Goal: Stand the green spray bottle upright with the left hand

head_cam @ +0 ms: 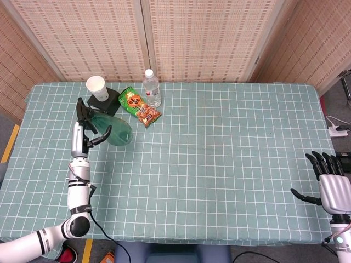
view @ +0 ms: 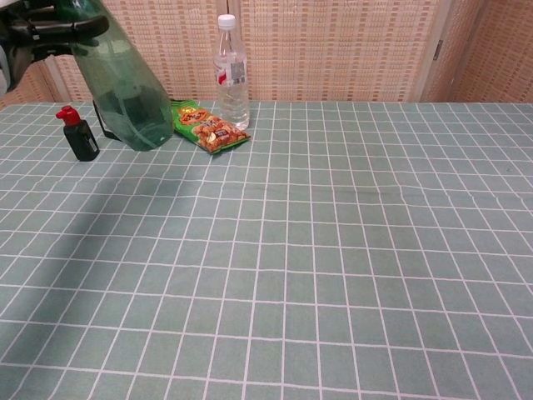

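Note:
The green spray bottle [head_cam: 116, 133] is off the table, gripped by my left hand [head_cam: 82, 136] near its neck. Its black spray head [head_cam: 81, 106] points up and to the far left. In the chest view the spray bottle [view: 121, 87] hangs tilted, base low and to the right, neck leaning up to the left into my left hand [view: 29, 25] at the frame's top corner. My right hand [head_cam: 330, 185] hovers at the table's near right corner, fingers spread and empty.
A white paper cup [head_cam: 97, 86] stands on a black box [head_cam: 107, 107] at the back left. Beside them lie a snack bag [head_cam: 140, 106] and a clear water bottle [head_cam: 151, 87]. A small black bottle with a red cap [view: 77, 133] stands left of the spray bottle.

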Robot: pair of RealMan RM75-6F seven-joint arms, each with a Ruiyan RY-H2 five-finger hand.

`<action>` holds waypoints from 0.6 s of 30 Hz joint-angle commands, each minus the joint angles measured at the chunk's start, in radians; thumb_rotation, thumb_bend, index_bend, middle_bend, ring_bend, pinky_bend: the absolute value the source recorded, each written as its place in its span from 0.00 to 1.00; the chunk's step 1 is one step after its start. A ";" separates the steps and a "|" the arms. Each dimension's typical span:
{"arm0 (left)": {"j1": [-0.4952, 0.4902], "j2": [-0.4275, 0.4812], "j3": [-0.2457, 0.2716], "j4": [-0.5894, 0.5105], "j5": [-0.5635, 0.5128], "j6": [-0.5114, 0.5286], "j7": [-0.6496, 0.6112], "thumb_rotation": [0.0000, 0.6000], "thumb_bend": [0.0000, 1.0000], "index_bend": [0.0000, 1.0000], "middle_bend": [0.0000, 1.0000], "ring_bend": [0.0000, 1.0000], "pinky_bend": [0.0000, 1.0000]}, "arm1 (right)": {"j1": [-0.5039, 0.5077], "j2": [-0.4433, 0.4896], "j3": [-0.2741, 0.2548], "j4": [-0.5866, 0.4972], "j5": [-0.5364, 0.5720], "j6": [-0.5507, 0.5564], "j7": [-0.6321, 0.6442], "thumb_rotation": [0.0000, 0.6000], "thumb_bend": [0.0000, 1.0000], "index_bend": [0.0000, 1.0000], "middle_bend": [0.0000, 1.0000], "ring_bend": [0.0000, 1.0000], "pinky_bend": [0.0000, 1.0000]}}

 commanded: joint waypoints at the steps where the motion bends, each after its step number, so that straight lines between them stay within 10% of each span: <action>1: 0.028 0.001 0.035 0.045 0.036 -0.001 -0.055 1.00 0.28 0.53 0.43 0.30 0.21 | 0.000 -0.001 0.001 -0.001 0.003 -0.001 -0.005 1.00 0.06 0.13 0.06 0.00 0.00; 18: 0.037 -0.072 0.206 0.191 0.168 0.009 -0.018 1.00 0.28 0.52 0.43 0.30 0.21 | 0.003 0.005 -0.002 -0.004 -0.006 -0.011 0.000 1.00 0.06 0.13 0.06 0.00 0.00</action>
